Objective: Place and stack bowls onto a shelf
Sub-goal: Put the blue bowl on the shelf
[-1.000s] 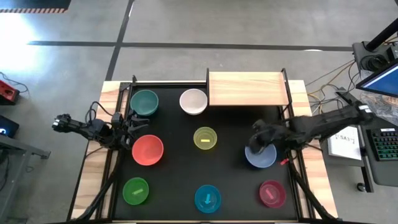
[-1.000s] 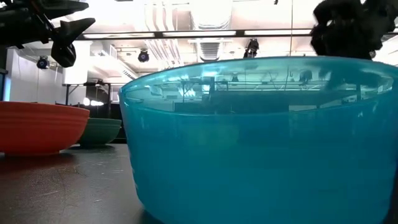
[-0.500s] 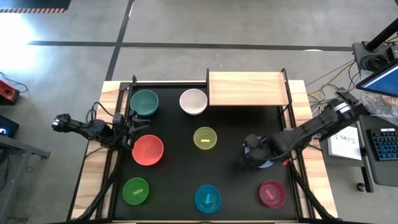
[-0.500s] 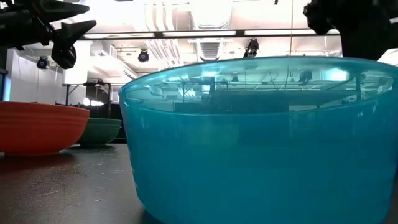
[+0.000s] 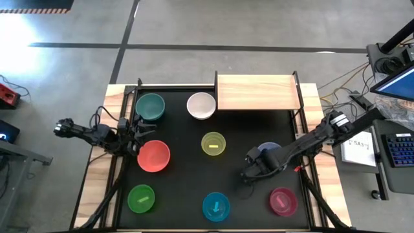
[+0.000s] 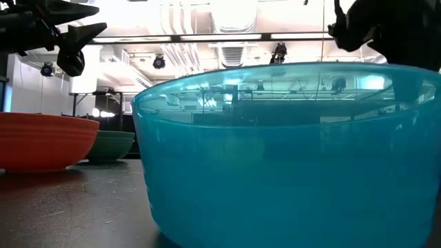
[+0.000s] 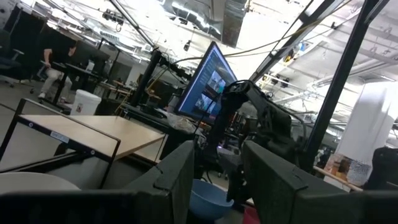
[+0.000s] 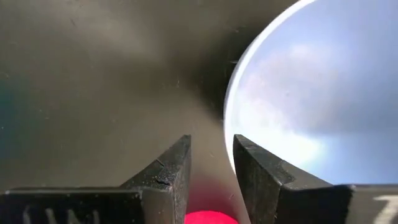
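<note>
Right gripper (image 5: 248,173): low in the centre-right of the overhead frame, fingers parted with black tabletop (image 5: 181,188) and something red between them, holding nothing.
Pale blue round plastic bowl (image 5: 266,151): just beside that gripper, its rim next to one finger (image 8: 264,177) in the wrist shot.
Left gripper (image 5: 143,133): at the left, between the teal bowl (image 5: 150,106) and the red bowl (image 5: 154,156), fingers apart, empty.
Shelf (image 5: 257,92): pale wooden plank, top centre-right, white bowl (image 5: 201,105) just left of it.
</note>
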